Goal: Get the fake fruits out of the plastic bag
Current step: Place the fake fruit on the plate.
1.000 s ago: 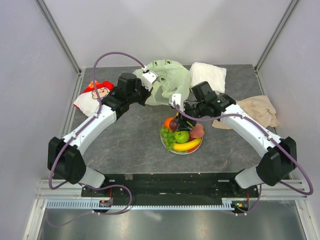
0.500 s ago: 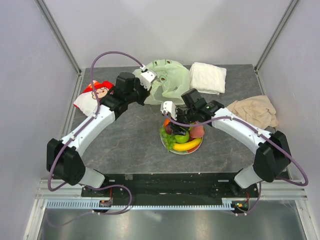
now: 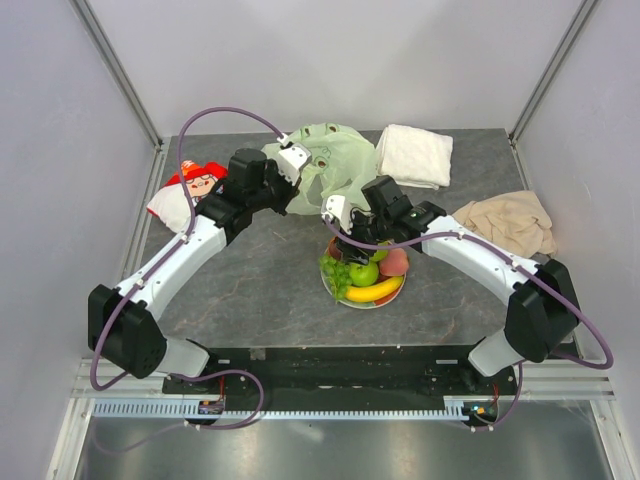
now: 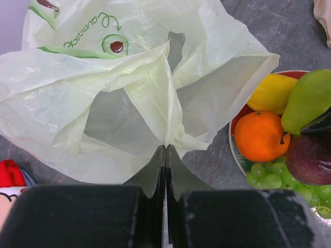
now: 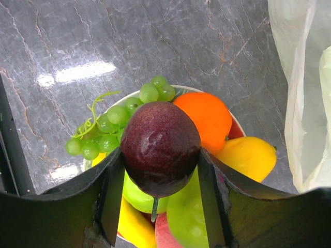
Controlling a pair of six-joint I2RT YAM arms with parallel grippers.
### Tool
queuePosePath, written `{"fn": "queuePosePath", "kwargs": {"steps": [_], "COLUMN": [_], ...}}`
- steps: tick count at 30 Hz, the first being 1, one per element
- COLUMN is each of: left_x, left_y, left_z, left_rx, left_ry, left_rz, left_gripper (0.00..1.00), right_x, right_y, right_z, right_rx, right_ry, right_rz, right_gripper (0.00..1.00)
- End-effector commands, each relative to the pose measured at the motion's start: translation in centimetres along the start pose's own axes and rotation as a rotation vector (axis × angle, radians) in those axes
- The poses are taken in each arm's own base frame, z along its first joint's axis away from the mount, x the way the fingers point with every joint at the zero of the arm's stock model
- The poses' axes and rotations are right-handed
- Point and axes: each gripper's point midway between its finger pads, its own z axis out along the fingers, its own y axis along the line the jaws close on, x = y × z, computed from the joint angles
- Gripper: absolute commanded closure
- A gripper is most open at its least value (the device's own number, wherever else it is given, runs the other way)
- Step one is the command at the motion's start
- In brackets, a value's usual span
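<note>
1. Biggest thing is the grey stone-look table (image 3: 260, 290), and everything but the fruit plate sits on its far half.
2. The plastic bag (image 3: 335, 165) is at the back middle, pale green, crumpled and see-through, with a little avocado print on it. The left gripper (image 4: 165, 150) has its jaws pressed completely together on a gathered fold of the bag's near edge, so that's a proper pinch.
3. A folded white towel (image 3: 415, 155) lies just right of the bag, touching it or close to it.
4. A rumpled beige cloth (image 3: 510, 220) is over by the right edge, well apart from the bag.
5. The red-and-white snack packet (image 3: 190, 190) is at the left edge, partly under the left arm.
6. The plate (image 4: 231, 142) sits just in front of the bag, roughly centre table.
7. The fruits are piled on it: banana (image 3: 375, 290) at the near side, pear (image 4: 307, 101), green apple (image 3: 364, 273), orange (image 4: 260, 137), peach (image 3: 395, 262), a yellow lemon-ish fruit (image 4: 272, 93) and grapes (image 5: 111, 129) on the left.
8. The dark plum (image 5: 160, 144) is clamped between the fingers of the right gripper (image 5: 160, 160), which stand about half open around it, right over the pile. I can't tell if it touches the fruit below.
</note>
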Motion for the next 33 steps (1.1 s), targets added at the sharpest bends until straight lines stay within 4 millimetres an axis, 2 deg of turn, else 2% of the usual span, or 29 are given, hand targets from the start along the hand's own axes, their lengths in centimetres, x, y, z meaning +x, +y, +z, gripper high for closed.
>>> {"fn": "queuePosePath", "kwargs": {"steps": [1,10,16,19,20,21,23,24,26,30,31,32,33], "left_x": [-1.7,-1.7,-1.5,-1.6,-1.8,-1.9,-2.4,-2.5,-3.0,-3.7,-3.9,-4.0,-4.2], "left_y": [0.3,0.3,0.4,0.4,0.4,0.4,0.5,0.5,0.7,1.2,1.3,1.5,1.6], "left_z": [-0.7,-0.5,-0.4,-0.3,-0.4,-0.3,-0.3,-0.3,-0.4,-0.5,-0.4,-0.4,-0.4], "left_rx": [-0.005,-0.005,-0.004,-0.003,0.0,0.0,-0.001,-0.002,-0.008,-0.024,-0.028,-0.032,-0.038], "left_ry": [-0.06,-0.055,-0.051,-0.053,-0.06,-0.06,-0.072,-0.075,-0.087,-0.103,-0.105,-0.109,-0.115], "left_rz": [0.002,0.006,0.005,0.009,0.01,0.012,0.016,0.018,0.024,0.045,0.047,0.048,0.043], "left_gripper": [0.98,0.98,0.98,0.98,0.98,0.98,0.98,0.98,0.98,0.98,0.98,0.98,0.98], "right_x": [0.6,1.5,0.9,-0.5,-0.8,-1.9,-2.3,-3.4,-4.2,-7.2,-7.7,-8.5,-8.5], "right_y": [0.0,0.5,0.2,-0.2,-0.3,-0.7,-1.1,-1.8,-2.4,-3.9,-4.3,-5.3,-7.2], "right_z": [0.5,1.0,0.7,0.0,-0.4,-0.9,-1.7,-2.4,-3.4,-5.5,-5.7,-5.9,-6.7], "right_rx": [0.001,-0.026,-0.017,-0.002,0.003,0.018,0.039,0.064,0.094,0.159,0.176,0.211,0.263], "right_ry": [0.018,0.045,0.034,0.01,0.012,-0.005,0.012,-0.004,-0.012,-0.082,-0.096,-0.129,-0.155], "right_rz": [-0.005,-0.016,-0.012,-0.014,-0.013,-0.02,-0.016,-0.022,-0.027,-0.045,-0.003,0.024,0.093], "right_gripper": [0.43,0.41,0.21,0.17,0.02,0.02,0.02,0.02,0.02,0.02,0.02,0.02,0.02]}}
